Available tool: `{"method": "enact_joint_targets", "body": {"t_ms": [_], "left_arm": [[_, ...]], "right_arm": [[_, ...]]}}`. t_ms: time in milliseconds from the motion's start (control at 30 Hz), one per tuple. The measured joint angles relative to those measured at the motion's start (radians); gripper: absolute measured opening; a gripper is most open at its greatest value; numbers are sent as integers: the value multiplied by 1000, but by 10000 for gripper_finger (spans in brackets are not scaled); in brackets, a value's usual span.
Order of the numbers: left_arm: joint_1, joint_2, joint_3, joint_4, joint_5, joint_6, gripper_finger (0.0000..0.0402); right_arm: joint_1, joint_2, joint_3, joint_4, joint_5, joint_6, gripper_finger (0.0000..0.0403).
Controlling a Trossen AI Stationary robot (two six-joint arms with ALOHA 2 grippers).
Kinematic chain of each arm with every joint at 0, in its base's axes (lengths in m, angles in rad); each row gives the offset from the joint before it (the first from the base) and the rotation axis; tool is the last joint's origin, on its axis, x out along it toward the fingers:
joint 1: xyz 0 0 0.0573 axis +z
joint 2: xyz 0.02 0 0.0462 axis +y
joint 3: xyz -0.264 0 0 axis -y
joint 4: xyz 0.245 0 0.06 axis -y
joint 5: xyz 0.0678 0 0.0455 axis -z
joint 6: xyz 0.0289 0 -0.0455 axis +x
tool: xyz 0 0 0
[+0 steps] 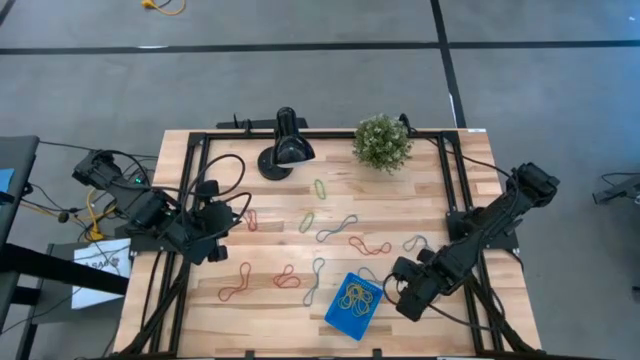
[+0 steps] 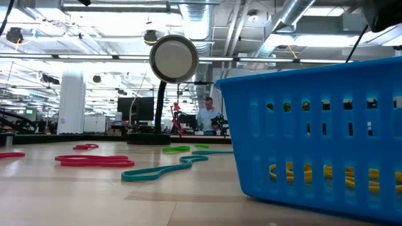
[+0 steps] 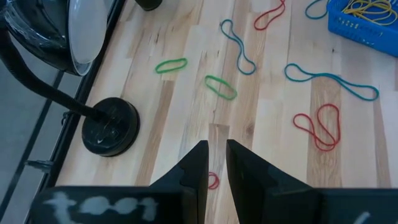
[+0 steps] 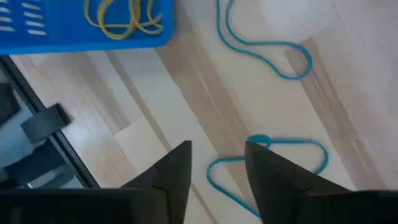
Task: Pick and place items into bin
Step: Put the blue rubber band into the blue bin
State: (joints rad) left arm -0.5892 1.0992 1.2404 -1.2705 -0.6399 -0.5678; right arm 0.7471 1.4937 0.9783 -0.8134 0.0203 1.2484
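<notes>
I'm being watched from overhead; a table-level camera is sitting against the bin point(image 2: 314, 138); wrist cameras are sharing it.

Two dark, jointed arms, left arm point(image 1: 150, 210) and right arm point(image 1: 480, 235), each with black cables looped along its links. The left arm carries a small green light near its base. Each gripper, left gripper point(image 3: 216, 171) and right gripper point(image 4: 217, 165), ends in two flat, wedge-shaped black fingers; a smeared white mark crosses the left gripper's body.
</notes>
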Motion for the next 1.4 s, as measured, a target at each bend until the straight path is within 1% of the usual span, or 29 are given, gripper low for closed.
{"method": "enact_joint_targets", "body": {"t_ms": [100, 233, 367, 500, 600, 633, 700, 767, 833, 1000, 1133, 1233, 1400], "left_arm": [[0, 0, 0, 0, 0, -2, 46], [0, 0, 0, 1, 0, -2, 46], [0, 0, 0, 5, 0, -4, 46], [0, 0, 0, 5, 0, -18, 46], [0, 0, 0, 5, 0, -17, 46], [0, 0, 0, 5, -2, -17, 46], [0, 0, 0, 5, -15, -17, 46], [0, 0, 0, 5, -26, -17, 46], [0, 0, 0, 5, -28, -16, 46], [0, 0, 0, 5, -28, -16, 46], [0, 0, 0, 5, -29, -16, 46], [0, 0, 0, 5, -29, -16, 46], [0, 0, 0, 5, -29, -16, 46]], "right_arm": [[24, 0, 0, 19, 82, 10, 167], [54, 0, -1, 40, 179, 83, 183], [76, 0, -1, 46, 191, 87, 187], [93, 2, -7, 51, 191, 88, 184], [98, 36, -24, 60, 185, 106, 181], [98, 48, -30, 57, 167, 118, 180], [96, 84, -33, 66, 99, 129, 181], [94, 118, -37, 34, 19, 120, 183], [88, 150, -37, 32, -13, 89, 185], [65, 206, -36, 26, -19, 22, 188], [38, 230, -36, -19, -20, 1, 189], [26, 230, -36, -57, -25, 8, 187], [16, 220, -35, -52, -22, 8, 181]]}}
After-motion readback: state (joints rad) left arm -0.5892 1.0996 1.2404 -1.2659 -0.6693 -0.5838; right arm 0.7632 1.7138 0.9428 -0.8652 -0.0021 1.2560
